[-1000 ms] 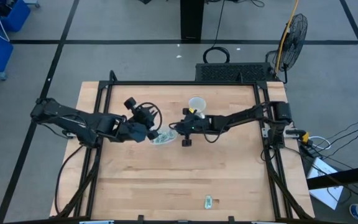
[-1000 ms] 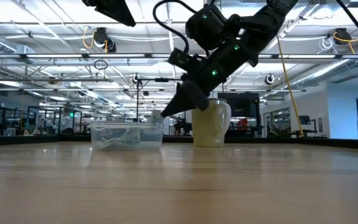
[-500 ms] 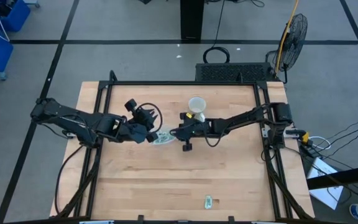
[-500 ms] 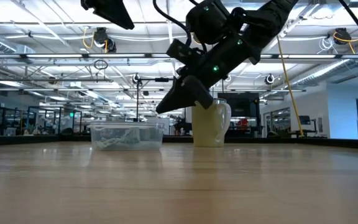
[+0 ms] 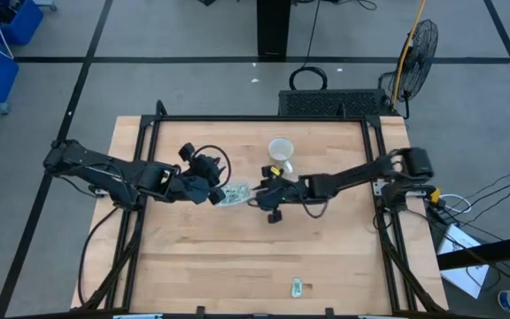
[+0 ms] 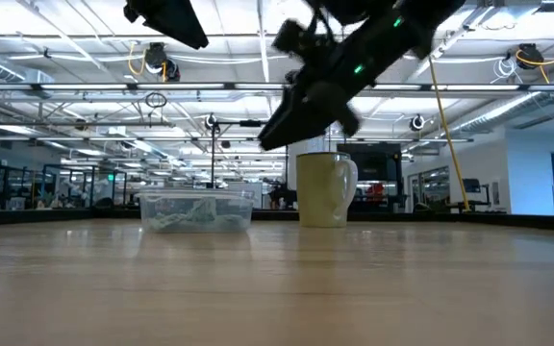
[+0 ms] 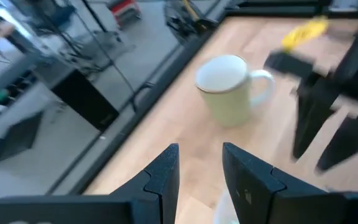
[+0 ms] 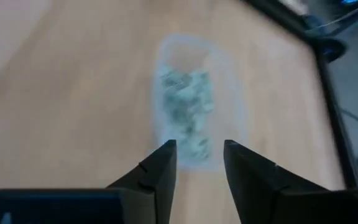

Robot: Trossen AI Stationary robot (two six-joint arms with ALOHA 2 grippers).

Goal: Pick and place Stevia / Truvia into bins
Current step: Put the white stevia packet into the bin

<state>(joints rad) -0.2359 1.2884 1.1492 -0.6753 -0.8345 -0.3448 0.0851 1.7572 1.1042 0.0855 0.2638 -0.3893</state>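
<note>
Pale-green packets (image 5: 231,197) filled the clear bin (image 8: 232,118) mid-table; one packet (image 5: 297,286) lay near the front edge. Light and limp, it wanted pinching by its edges. Both the right gripper (image 8: 196,163) and the left gripper (image 7: 199,165) were spread, empty.

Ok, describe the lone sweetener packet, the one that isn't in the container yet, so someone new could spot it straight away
Take the wooden table from above and go to its near edge, far from both arms. The stray packet lies flat there, right of centre, alone on bare wood. Unlike the other packets, piled in the clear bin mid-table beside the white mug, nothing touches it.
</note>
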